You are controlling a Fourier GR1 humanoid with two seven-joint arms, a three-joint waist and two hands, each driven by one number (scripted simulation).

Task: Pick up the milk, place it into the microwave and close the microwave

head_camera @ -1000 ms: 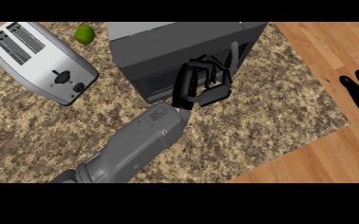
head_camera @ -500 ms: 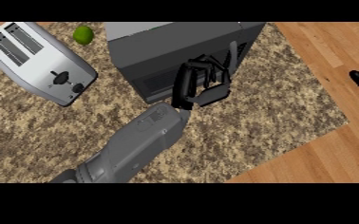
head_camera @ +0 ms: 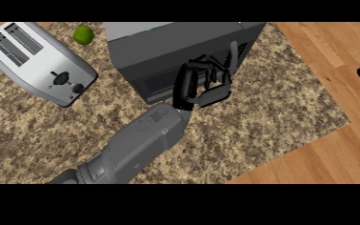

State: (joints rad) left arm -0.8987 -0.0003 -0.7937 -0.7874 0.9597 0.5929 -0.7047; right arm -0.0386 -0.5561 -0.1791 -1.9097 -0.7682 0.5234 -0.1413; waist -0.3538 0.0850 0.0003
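Where the grey left forearm (head_camera: 134, 148) rises from the lower left, its black left hand (head_camera: 199, 83) lies against the front face of the dark grey microwave (head_camera: 183, 40). The fingers (head_camera: 204, 66) are curled and bunched close, the thumb (head_camera: 213, 95) lies below them, and nothing shows inside the hand. The milk appears nowhere in this view, so I cannot tell where it is. A thin upright bar (head_camera: 233, 57) stands at the microwave's front, just right of the fingers. On the speckled stone counter (head_camera: 274, 109), a silver toaster (head_camera: 44, 62) lies well left of the microwave, with a small green lime (head_camera: 84, 35) between them near the back. Of the right hand (head_camera: 358, 71) only a dark tip shows at the right edge, above the wooden surface (head_camera: 316, 162); its state cannot be told.
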